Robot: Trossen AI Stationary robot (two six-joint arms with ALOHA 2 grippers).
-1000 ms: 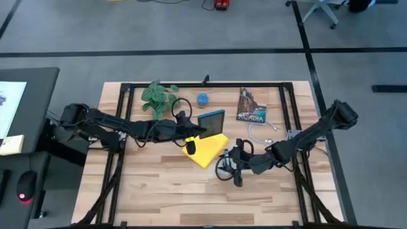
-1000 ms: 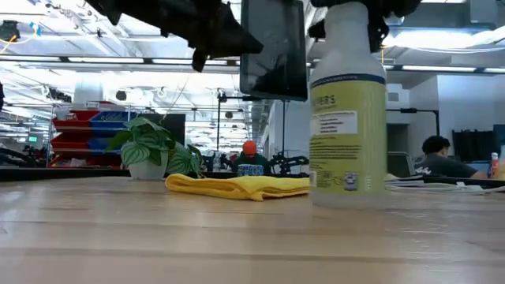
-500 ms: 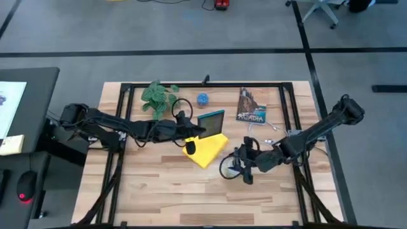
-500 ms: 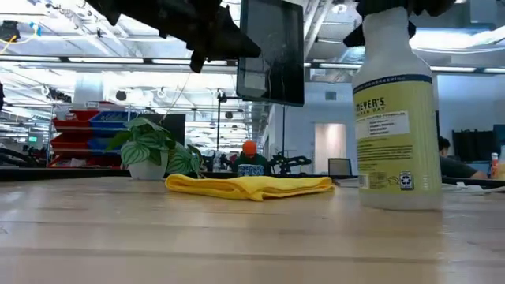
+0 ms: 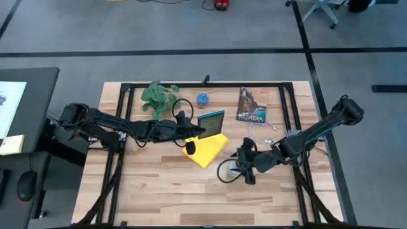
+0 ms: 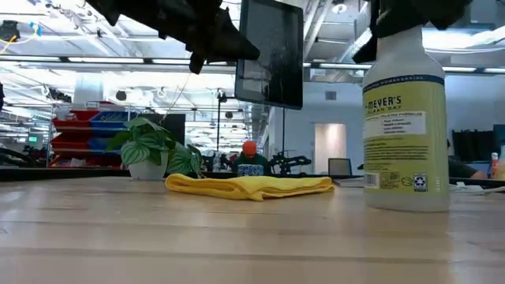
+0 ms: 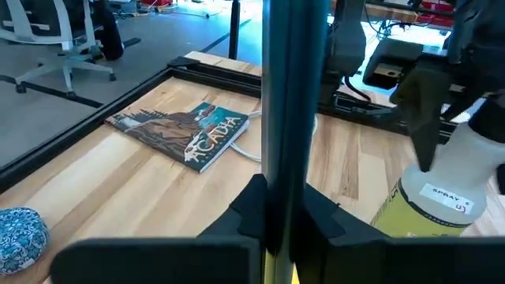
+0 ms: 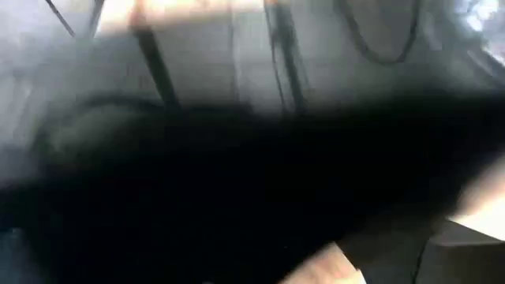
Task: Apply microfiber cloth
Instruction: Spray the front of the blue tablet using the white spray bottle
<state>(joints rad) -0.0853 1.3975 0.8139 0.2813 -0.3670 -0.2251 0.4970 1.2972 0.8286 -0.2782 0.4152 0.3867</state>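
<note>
1. In the high view, the cloth (image 5: 206, 151) was seen lying flat near the table's (image 5: 159, 191) middle, as a yellow diamond. The left gripper (image 5: 193, 131) was held just above the cloth's far-left edge, clamped on the tablet (image 5: 210, 121), which stood on edge over the cloth's far corner. The right gripper (image 5: 245, 164) was placed just right of the cloth, at the bottle (image 5: 233, 169). A plant (image 5: 159, 97), a blue ball (image 5: 202, 98) and a book (image 5: 250, 105) were laid along the far side, with a white cable (image 5: 262, 132) between the book and the right arm

2. In the low view, the cloth (image 6: 251, 187) was shown bunched low on the wood, to the left of the bottle (image 6: 406, 118), which stood upright at the right with dark gripper parts over its top. The tablet (image 6: 270, 52) was hung in the air above the cloth, gripped from the left. The plant (image 6: 154, 147) was seen behind the cloth's left end

3. In the left wrist view, the tablet's edge (image 7: 293, 118) was seen pinched between the dark fingers (image 7: 251, 207). The book (image 7: 188, 130), the ball (image 7: 22, 229) and the bottle (image 7: 430, 201) were visible beyond it

4. The right wrist view was filled by a dark blur, so it could not be told whether that gripper was closed on the bottle
</note>
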